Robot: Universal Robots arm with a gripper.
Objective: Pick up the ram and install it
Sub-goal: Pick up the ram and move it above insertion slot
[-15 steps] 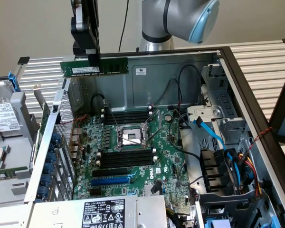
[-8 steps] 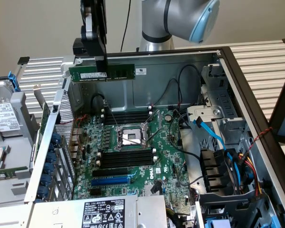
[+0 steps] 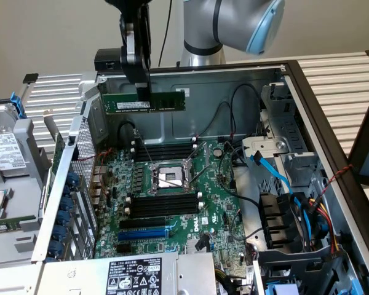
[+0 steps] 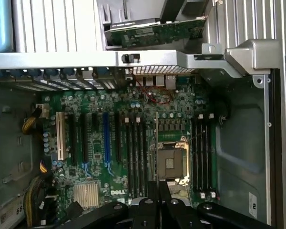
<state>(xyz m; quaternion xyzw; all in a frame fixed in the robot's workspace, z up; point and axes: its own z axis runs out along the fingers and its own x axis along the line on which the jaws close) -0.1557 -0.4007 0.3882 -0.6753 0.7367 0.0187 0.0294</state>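
The ram (image 3: 145,102) is a long green stick with a white label. It hangs level in the air above the far side of the motherboard (image 3: 218,203). My gripper (image 3: 139,91) comes down from above and is shut on the stick's upper edge, near its middle. Below the stick lie the black memory slots (image 3: 163,150) with white end clips, beyond the CPU socket (image 3: 170,176). A second bank of slots (image 3: 165,203) lies on the near side of the socket. In the wrist view the ram (image 4: 156,143) shows edge-on as a thin line running from my fingertips (image 4: 158,198) over the board.
The open computer case's metal walls (image 3: 234,74) surround the board. A blue expansion slot (image 3: 144,234) lies near the front. A drive cage with bundled cables (image 3: 295,209) is on the exterior view's right, and a removed card bracket (image 3: 12,178) on its left. The power supply label (image 3: 134,275) is at the front.
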